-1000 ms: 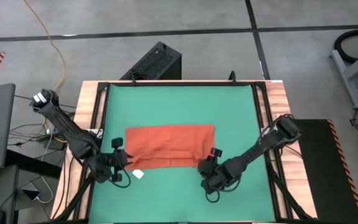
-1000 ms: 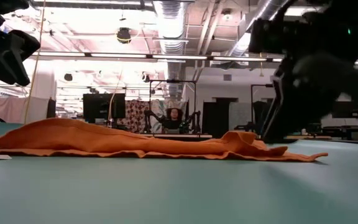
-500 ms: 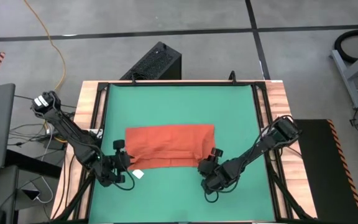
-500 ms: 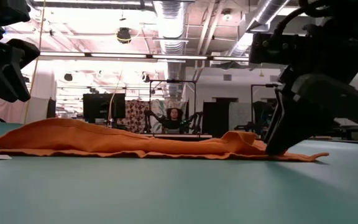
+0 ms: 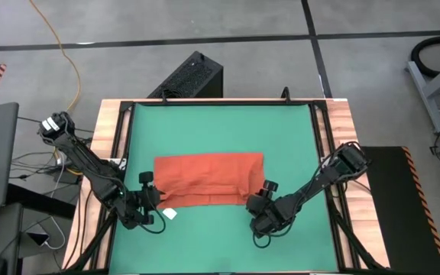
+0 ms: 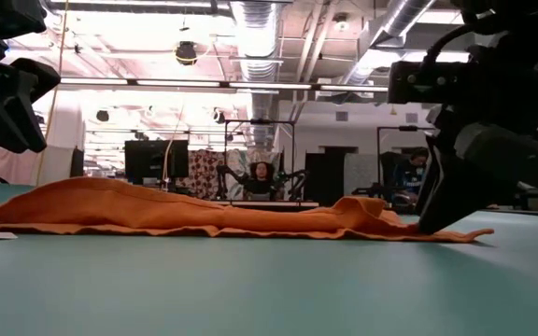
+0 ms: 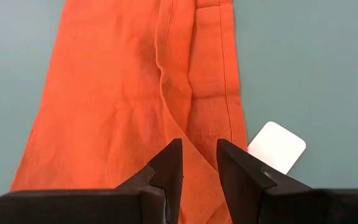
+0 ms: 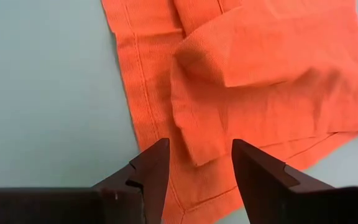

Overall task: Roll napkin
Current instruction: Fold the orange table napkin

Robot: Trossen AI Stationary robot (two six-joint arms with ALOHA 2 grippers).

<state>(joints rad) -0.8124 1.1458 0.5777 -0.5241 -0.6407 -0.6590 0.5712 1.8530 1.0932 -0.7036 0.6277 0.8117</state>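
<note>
High view: the green table mat [image 5: 220,130] is spread wide, and the orange-red napkin [image 5: 208,177] is laid flat across its middle, a loose fold bunched up along its near edge. The right gripper [image 5: 261,200] is poised at the napkin's near right corner, fingers parted and nothing clamped, while the left gripper [image 5: 153,200] is held at the near left corner, fingers slightly apart. The white tag [image 7: 276,147] is seen just beside that left corner.

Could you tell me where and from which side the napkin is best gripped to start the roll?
Probably the napkin's near long edge, at its two corners, from above: it lies flat, and the left hand and right hand are open over those corners.
</note>
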